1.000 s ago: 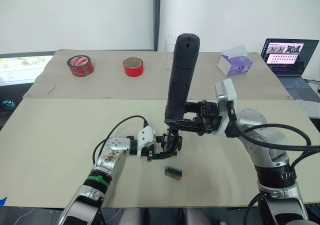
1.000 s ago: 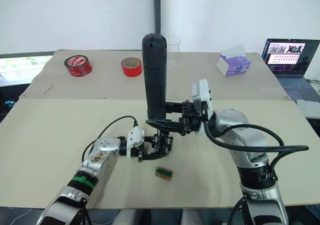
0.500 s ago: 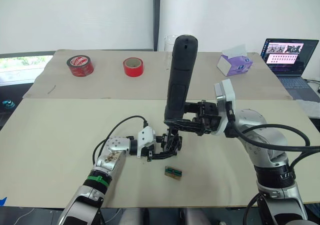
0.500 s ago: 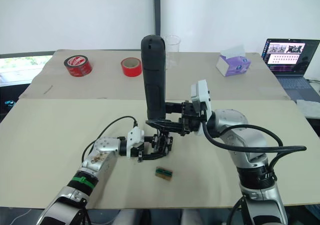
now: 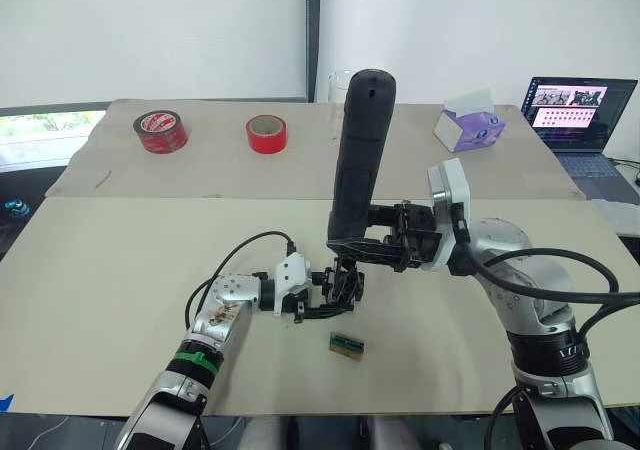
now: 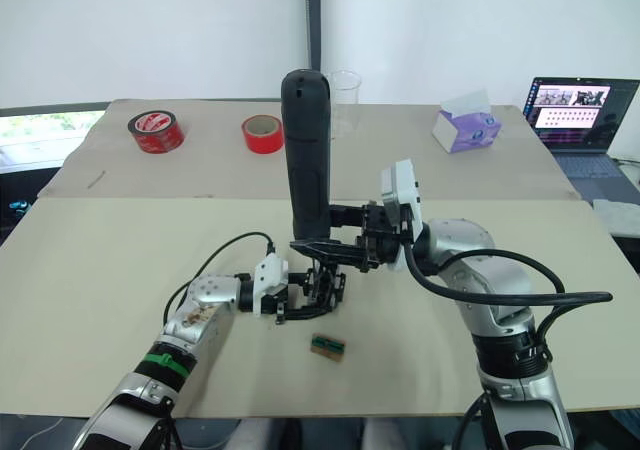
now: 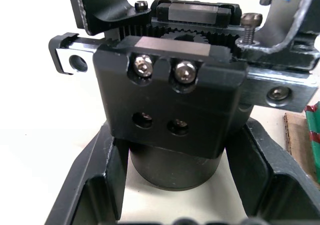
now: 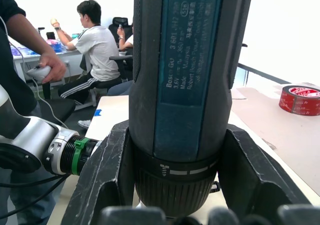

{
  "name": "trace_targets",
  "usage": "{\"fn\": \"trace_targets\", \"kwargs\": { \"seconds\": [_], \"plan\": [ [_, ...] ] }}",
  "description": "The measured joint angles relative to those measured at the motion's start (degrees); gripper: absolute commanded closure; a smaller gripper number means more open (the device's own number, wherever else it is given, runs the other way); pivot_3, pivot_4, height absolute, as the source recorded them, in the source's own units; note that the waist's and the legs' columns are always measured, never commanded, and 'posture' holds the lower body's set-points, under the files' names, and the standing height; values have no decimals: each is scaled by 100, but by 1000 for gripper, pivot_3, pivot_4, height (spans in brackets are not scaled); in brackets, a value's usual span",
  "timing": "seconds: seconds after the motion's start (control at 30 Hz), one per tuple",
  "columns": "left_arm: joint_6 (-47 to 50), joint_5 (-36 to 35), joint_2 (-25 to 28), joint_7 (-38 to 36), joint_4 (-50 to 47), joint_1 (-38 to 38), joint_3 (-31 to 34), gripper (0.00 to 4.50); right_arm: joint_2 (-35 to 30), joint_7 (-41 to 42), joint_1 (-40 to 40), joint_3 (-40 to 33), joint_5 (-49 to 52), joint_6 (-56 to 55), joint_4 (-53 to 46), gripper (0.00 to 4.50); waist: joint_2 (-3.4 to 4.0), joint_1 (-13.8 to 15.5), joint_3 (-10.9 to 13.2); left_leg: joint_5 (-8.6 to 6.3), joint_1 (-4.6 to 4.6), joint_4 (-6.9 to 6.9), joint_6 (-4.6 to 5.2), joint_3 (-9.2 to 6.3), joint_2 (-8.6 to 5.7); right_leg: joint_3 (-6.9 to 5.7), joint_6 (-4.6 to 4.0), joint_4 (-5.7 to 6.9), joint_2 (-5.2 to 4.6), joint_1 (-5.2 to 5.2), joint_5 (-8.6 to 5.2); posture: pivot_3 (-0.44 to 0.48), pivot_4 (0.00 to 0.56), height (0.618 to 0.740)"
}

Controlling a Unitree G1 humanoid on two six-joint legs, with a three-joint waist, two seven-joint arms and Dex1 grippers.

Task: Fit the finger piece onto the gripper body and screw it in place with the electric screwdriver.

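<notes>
Black gripper body (image 7: 172,110) within left claw (image 7: 175,185)

The left arm reaches forward low, its tool (image 5: 318,292) closed on something. The right arm bends in from the right, its tool (image 5: 372,238) clamped on something too.

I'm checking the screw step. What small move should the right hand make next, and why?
Probably ease the electric screwdriver straight down: the right hand grips it upright over the gripper body, which the left hand steadies on the table.
</notes>
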Motion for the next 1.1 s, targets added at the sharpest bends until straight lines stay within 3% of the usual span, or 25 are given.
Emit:
{"fn": "trace_targets", "kwargs": {
  "seconds": [1.1],
  "plan": [
    [1, 0, 10, 21, -20, 32, 0, 2208, 3, 100, 128, 120, -257, -383, 49, 2584, 2, -5, -2, 0, 5, -1, 0, 0, 1, 0, 0, 0, 1, 4, 0, 0, 150, 740]
  ]
}}
